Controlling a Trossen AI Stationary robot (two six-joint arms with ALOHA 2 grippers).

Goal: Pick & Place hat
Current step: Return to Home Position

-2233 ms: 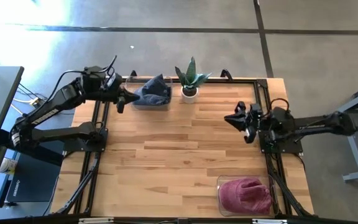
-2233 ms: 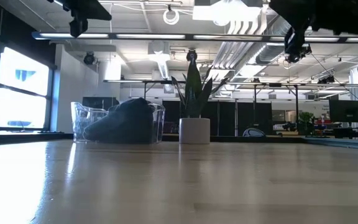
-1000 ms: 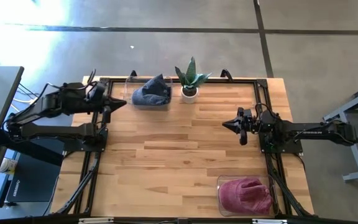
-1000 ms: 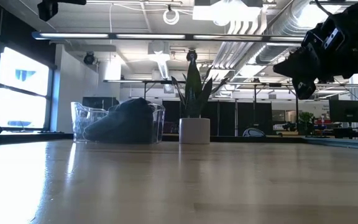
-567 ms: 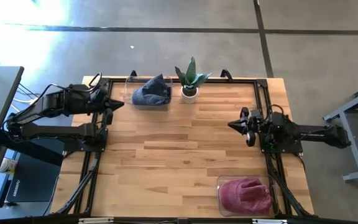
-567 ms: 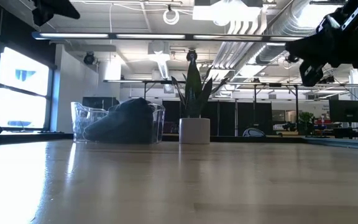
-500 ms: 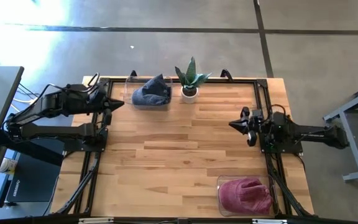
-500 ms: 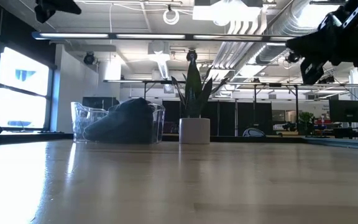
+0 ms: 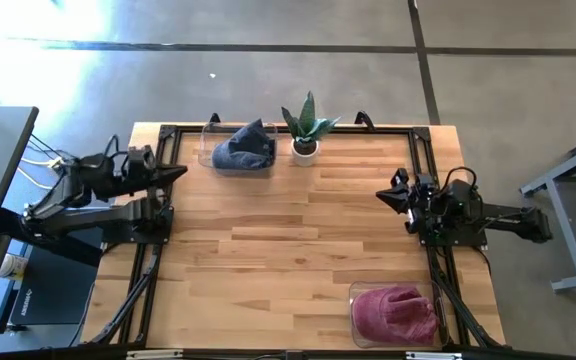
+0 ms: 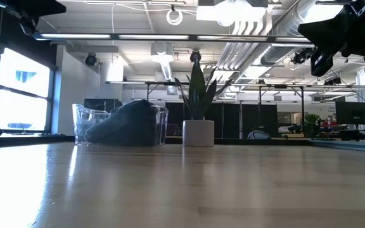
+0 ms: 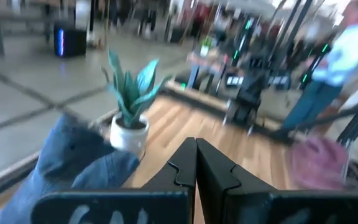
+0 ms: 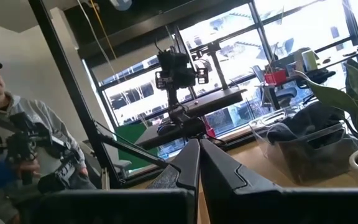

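A dark blue hat (image 9: 245,150) lies in a clear bin (image 10: 87,120) at the table's far edge, left of centre; it also shows in the left wrist view as the blue hat (image 11: 73,163). A pink hat (image 9: 396,312) lies in another clear bin (image 9: 358,300) at the near right. My left gripper (image 9: 180,172) hangs shut over the table's left edge, pointing level toward the table's middle, left of the blue hat and apart from it. My right gripper (image 9: 382,195) hangs shut near the right edge. Both hold nothing.
A potted plant (image 9: 305,128) in a white pot stands right beside the blue hat's bin at the far edge. Dark frame rails (image 9: 153,250) run along the table's left and right sides. A person (image 12: 11,155) stands beyond the table, another person (image 11: 344,59) shows in the left wrist view.
My left gripper has drawn back toward the table's left edge and sunk a little, rolling slightly, away from the blue hat's bin. My right gripper has pulled back toward the right edge and tipped up a little. The left stayed shut; the right, slightly open before, has shut. The hats have not moved.
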